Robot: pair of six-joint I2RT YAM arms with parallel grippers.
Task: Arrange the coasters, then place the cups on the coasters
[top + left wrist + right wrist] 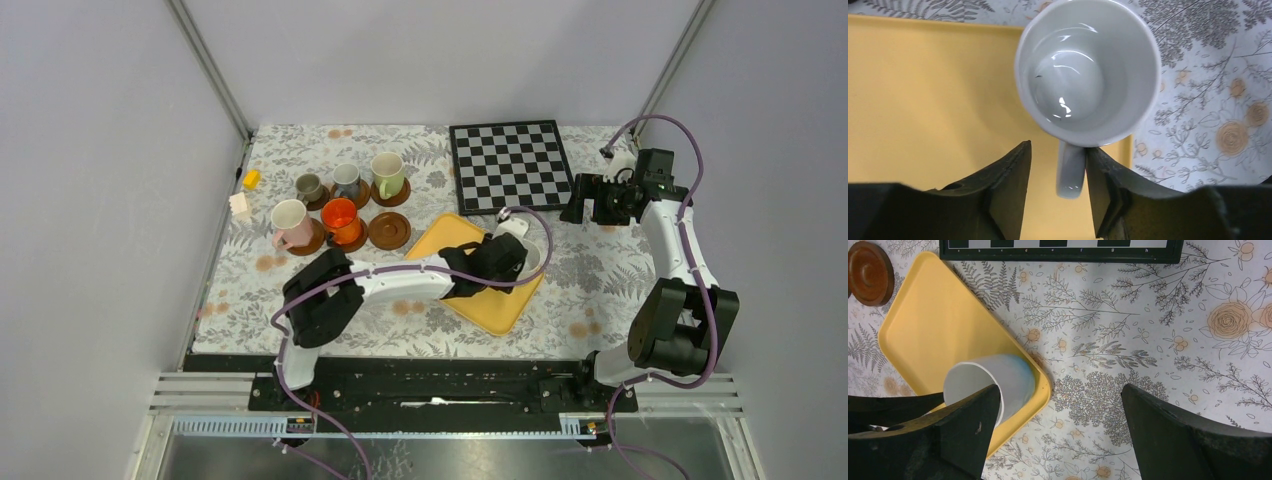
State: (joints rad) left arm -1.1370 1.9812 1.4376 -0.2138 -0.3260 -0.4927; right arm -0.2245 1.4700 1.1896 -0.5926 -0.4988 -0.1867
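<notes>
White cup (1088,70), left wrist: at the yellow tray (923,90) corner, handle (1070,172) between left end effector (1058,149) jaws, part-closed, gap on frame-left side. Centre, then clamp.
Top: free coaster (389,229) just left of tray, orange cup (340,218) close beside it, so descend straight.
Right wrist: right end effector (1060,395) wide open, empty. Cup sits by the tray lip; lift before translating.

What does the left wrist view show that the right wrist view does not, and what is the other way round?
Only the left wrist view shows the inside bottom of the white cup, which is empty, and its handle between the fingers of the left pincer, with a gap on one side. Only the right wrist view shows the cup's outer wall, an edge of the chessboard, one bare coaster and the right pincer, wide open and holding nothing. Both show the cup near a corner of the yellow tray and the flowered tablecloth.
</notes>
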